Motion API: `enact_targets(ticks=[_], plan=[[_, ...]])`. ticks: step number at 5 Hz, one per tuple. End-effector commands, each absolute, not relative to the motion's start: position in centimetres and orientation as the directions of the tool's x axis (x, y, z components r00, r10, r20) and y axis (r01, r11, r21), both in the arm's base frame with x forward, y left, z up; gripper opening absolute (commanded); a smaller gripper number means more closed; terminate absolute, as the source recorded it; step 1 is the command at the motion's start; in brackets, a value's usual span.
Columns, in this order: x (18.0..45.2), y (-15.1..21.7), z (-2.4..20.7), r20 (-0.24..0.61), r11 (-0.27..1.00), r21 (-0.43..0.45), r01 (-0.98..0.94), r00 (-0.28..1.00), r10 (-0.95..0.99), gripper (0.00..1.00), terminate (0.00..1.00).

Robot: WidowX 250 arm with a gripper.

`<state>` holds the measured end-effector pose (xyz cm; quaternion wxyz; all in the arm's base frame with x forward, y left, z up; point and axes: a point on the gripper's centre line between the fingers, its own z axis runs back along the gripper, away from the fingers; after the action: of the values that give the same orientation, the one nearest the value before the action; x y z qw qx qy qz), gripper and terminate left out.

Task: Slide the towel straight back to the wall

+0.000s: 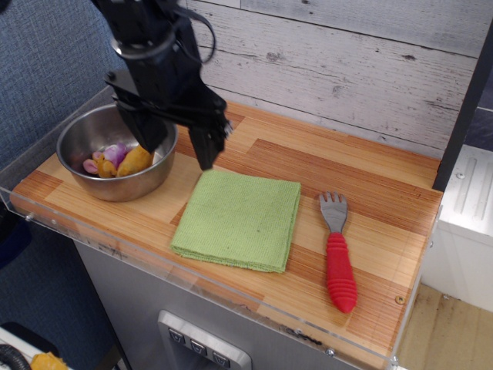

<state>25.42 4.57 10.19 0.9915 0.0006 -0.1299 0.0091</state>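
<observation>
The towel [239,220], a folded light-green woven square, lies flat on the wooden counter near its front edge, well short of the wall [347,65] of whitewashed planks behind. My black gripper [179,149] hangs open and empty above the gap between the steel bowl and the towel's back-left corner. One finger is over the bowl's rim, the other just behind the towel corner. It does not touch the towel.
A steel bowl [85,135] with toy food pieces stands at the left. A fork with a red handle [339,266] lies right of the towel. A clear acrylic lip [192,287] edges the counter's front. A blue fabric panel [46,69] is at the left.
</observation>
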Motion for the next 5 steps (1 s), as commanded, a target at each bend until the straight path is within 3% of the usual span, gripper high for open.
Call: enact_targets(ticks=[1,2,5], plan=[[26.0,2.2,8.2,0.273,0.999,0.025,0.042,0.961,-0.047,1.0,0.0],[26.9,2.3,6.6,0.249,0.999,0.007,0.031,0.968,-0.032,1.0,0.0],[28.7,2.9,3.1,0.258,0.995,0.097,0.007,0.966,-0.032,1.0,0.0]])
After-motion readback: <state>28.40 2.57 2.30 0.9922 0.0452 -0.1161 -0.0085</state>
